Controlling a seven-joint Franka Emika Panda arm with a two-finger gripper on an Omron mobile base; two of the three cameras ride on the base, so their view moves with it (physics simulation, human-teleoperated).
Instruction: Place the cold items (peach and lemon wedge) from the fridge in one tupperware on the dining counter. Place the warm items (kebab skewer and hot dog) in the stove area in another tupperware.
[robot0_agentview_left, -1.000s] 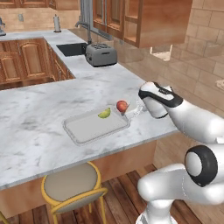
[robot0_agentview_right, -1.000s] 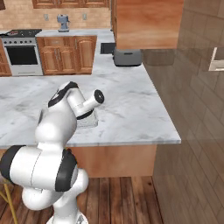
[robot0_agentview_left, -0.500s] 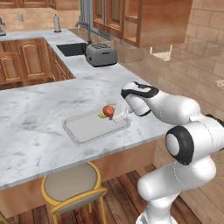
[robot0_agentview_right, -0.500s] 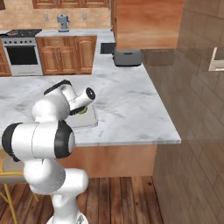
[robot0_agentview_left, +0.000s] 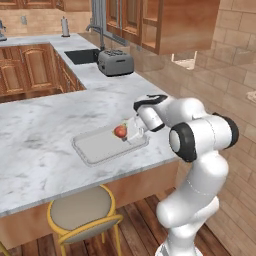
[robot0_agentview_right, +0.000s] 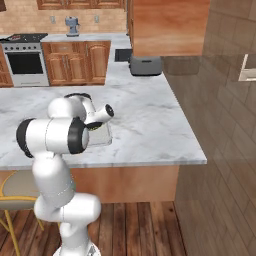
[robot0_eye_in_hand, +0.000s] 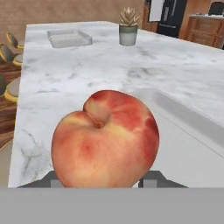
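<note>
Base views flank arm, share counter (robot0_agentview_left: 45, 150); hand view close — likely counter-level.

Bright, even rendered light with only faint shadows, no glare, all three views slightly soft.

Peach (robot0_agentview_left: 120, 131) over tupperware (robot0_agentview_left: 95, 147) on counter (robot0_agentview_left: 45, 125) — toaster (robot0_agentview_left: 115, 62) behind; stool (robot0_agentview_left: 82, 212) below.

The white arm rose from the floor by the counter's near edge, bent at its dark elbow and reached low over the counter. The gripper (robot0_agentview_left: 131, 131) hung over the tupperware. Its two fingers stood on either side of a peach (robot0_eye_in_hand: 105, 139), holding it.
</note>
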